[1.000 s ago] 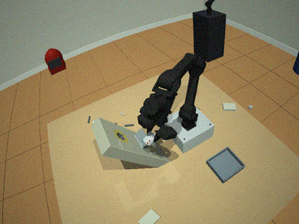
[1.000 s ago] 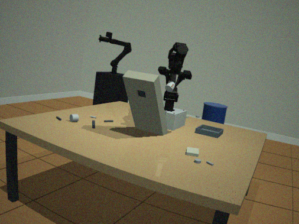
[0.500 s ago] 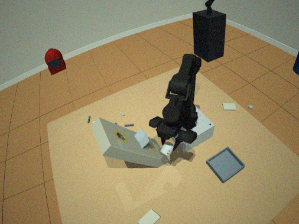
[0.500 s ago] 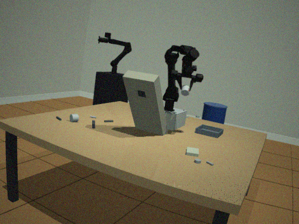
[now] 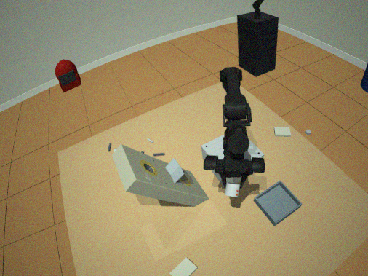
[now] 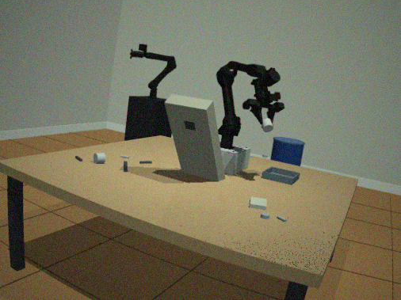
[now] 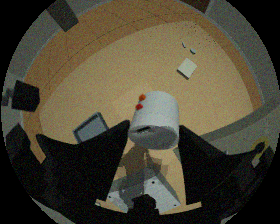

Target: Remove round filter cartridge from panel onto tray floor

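The white round cartridge [image 5: 233, 190] [image 6: 268, 125] [image 7: 156, 117] is out of the panel, in the air between my fingertips. A dark slot shows on its near face in the wrist view, and two red dots on its side. My gripper [image 6: 266, 118] [image 7: 154, 127] is shut on it, high above the table, to the left of the tray in the top view. The service panel [image 5: 164, 185] [image 6: 198, 149] leans upright, with an empty round opening ringed in yellow and a pale flap [image 5: 175, 170] standing out from its face. The grey tray [image 5: 277, 202] [image 6: 280, 175] [image 7: 91, 128] is empty.
The white robot base [image 5: 211, 150] stands between panel and tray. A white cylinder [image 6: 99, 157] and small dark pieces lie beyond the panel. Pale blocks [image 5: 282, 132] [image 5: 184, 267] lie on the table. A second arm stands on a black pedestal [image 5: 257, 44] in the background.
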`<action>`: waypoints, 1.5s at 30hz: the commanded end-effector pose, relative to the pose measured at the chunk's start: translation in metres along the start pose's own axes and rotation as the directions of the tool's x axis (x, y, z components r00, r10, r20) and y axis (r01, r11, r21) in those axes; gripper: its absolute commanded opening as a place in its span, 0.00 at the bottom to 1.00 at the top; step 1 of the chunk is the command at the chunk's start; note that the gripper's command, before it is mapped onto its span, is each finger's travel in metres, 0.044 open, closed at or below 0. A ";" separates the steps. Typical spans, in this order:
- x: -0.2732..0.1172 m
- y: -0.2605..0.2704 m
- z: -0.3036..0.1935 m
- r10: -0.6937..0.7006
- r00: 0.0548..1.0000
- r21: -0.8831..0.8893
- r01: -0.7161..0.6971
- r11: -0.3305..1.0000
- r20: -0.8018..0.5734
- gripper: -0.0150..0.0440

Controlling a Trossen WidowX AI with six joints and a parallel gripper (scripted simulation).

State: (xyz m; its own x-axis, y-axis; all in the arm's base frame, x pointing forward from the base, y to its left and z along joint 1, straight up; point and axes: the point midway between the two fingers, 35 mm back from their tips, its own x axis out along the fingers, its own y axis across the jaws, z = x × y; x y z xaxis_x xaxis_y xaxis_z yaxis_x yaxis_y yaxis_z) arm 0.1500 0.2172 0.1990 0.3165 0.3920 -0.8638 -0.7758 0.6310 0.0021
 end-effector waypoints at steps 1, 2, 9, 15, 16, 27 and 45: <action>0.001 0.020 -0.002 0.055 0.998 -0.091 -0.054 0.994 0.005 0.25; 0.001 0.026 -0.003 0.069 0.998 -0.115 -0.068 0.991 0.005 0.25; 0.001 0.044 -0.007 0.117 0.993 -0.197 -0.115 0.974 0.001 0.25; 0.016 0.065 -0.016 0.156 0.988 -0.261 -0.152 0.953 -0.008 0.25; 0.019 0.070 -0.018 0.164 0.986 -0.276 -0.161 0.948 -0.010 0.25; 0.050 0.120 -0.054 0.254 0.966 -0.424 -0.248 0.871 -0.045 0.25; 0.081 0.181 -0.141 0.378 0.916 -0.633 -0.372 0.679 -0.132 0.25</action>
State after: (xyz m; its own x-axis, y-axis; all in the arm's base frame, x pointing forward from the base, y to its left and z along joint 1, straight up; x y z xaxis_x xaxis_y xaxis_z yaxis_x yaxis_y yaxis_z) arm -0.0293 0.2725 0.0681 -0.0478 0.5097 -0.8590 -0.9960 -0.0898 0.0021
